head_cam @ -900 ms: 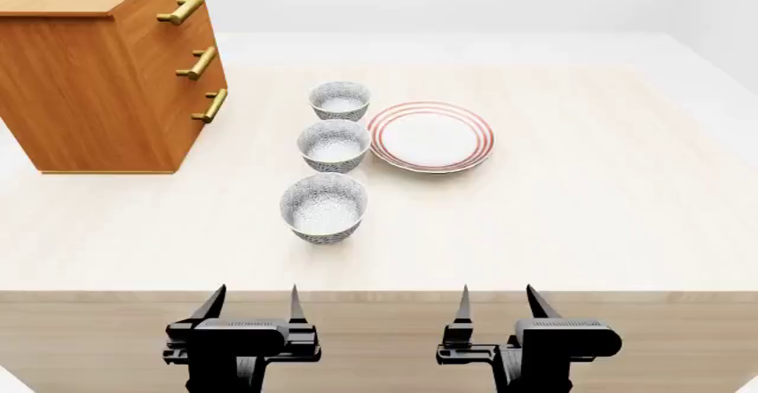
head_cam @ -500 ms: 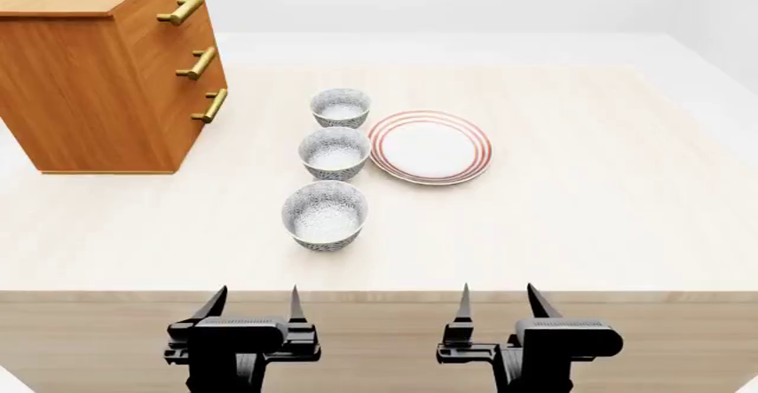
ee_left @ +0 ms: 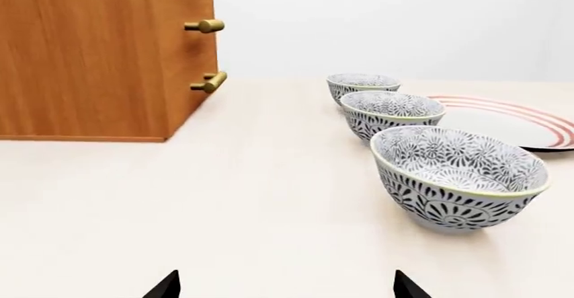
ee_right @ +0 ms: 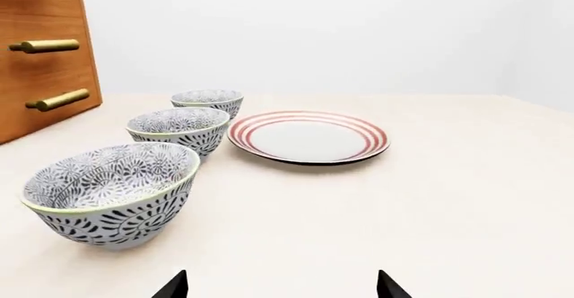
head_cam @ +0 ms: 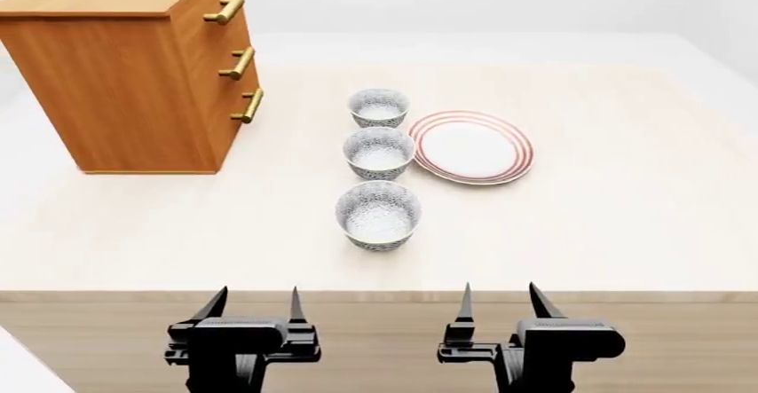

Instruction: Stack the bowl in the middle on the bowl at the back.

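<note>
Three matching white bowls with a grey-blue floral pattern stand in a line running away from me on the table. The bowl in the middle [head_cam: 379, 152] [ee_left: 391, 112] [ee_right: 179, 129] is between the back bowl [head_cam: 379, 106] [ee_left: 362, 87] [ee_right: 207, 103] and a front bowl [head_cam: 378, 215] [ee_left: 458, 176] [ee_right: 111, 192]. My left gripper [head_cam: 254, 302] [ee_left: 285, 286] and right gripper [head_cam: 499, 301] [ee_right: 279, 286] hover at the table's near edge, both open and empty, well short of the bowls.
A white plate with red rings [head_cam: 470, 146] [ee_right: 308, 136] lies right of the middle bowl. A wooden drawer chest with brass handles [head_cam: 140, 65] [ee_left: 99, 52] stands at the back left. The light wooden table [head_cam: 616, 224] stretches wide to the right.
The head view has shifted, so bowls, plate and chest appear further right in the picture. Both grippers keep their place and stay open.
</note>
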You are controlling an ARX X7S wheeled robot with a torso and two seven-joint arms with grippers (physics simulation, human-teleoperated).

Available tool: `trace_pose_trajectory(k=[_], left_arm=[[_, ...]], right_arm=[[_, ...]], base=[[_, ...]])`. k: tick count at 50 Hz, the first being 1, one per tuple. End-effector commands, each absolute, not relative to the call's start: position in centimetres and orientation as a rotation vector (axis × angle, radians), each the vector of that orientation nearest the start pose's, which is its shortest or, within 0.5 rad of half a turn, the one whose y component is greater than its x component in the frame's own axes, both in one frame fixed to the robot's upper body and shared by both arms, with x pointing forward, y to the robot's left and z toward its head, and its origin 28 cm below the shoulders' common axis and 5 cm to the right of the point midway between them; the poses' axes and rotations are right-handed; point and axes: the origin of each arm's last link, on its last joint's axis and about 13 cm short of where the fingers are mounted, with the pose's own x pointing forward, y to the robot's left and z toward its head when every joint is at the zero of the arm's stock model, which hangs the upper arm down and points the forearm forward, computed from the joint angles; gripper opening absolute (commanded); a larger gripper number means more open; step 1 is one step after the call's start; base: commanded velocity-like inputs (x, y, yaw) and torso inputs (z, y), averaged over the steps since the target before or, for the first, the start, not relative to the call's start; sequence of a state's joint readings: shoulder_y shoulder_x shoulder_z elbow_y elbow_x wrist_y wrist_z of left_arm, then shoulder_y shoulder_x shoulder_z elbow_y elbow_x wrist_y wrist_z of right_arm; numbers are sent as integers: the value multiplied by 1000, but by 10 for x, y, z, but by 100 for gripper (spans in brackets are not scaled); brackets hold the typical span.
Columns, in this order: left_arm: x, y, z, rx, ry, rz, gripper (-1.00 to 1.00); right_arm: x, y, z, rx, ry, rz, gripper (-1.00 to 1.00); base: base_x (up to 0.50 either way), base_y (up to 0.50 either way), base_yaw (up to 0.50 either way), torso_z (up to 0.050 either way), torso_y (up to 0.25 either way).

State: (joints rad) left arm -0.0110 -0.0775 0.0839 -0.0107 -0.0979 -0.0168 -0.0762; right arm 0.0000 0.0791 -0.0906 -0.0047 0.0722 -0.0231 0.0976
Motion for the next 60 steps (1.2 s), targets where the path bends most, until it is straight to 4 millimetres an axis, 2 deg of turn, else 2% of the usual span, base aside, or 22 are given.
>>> trace_pose_trajectory(k=[1, 11, 15, 22, 30, 38, 43, 51, 60], left_arm=[[212, 207, 12, -14, 19, -5, 100], [211, 206, 13, -10, -1, 5, 100], [214, 208, 23, 16, -2, 7, 100], [224, 210, 54, 50, -76, 5, 100], [233, 211, 86, 46, -115, 2, 100], [261, 216, 140, 62, -84, -119, 100], [276, 217, 175, 72, -133, -214, 100], [304, 219, 197, 22, -72, -259, 100], [332, 224, 215, 64, -39, -321, 100]], right_arm=[[210, -97, 15, -1, -23, -14, 100], [210, -97, 16, -10, -21, -21, 100], [212, -99, 24, -24, -17, -49, 100], [218, -99, 54, -36, -14, -55, 100], [224, -106, 88, -40, -39, -86, 100], [234, -118, 137, -79, -66, -81, 100], [245, -127, 170, -109, -80, -60, 100], [268, -139, 201, -176, -104, -110, 100], [284, -151, 226, -162, -59, 5, 100]], base=[[0, 0, 0, 0, 0], [0, 0, 0, 0, 0], [0, 0, 0, 0, 0], [0, 0, 0, 0, 0], [0, 0, 0, 33, 0], [0, 0, 0, 0, 0], [0, 0, 0, 0, 0], [0, 0, 0, 0, 0], [0, 0, 0, 0, 0]])
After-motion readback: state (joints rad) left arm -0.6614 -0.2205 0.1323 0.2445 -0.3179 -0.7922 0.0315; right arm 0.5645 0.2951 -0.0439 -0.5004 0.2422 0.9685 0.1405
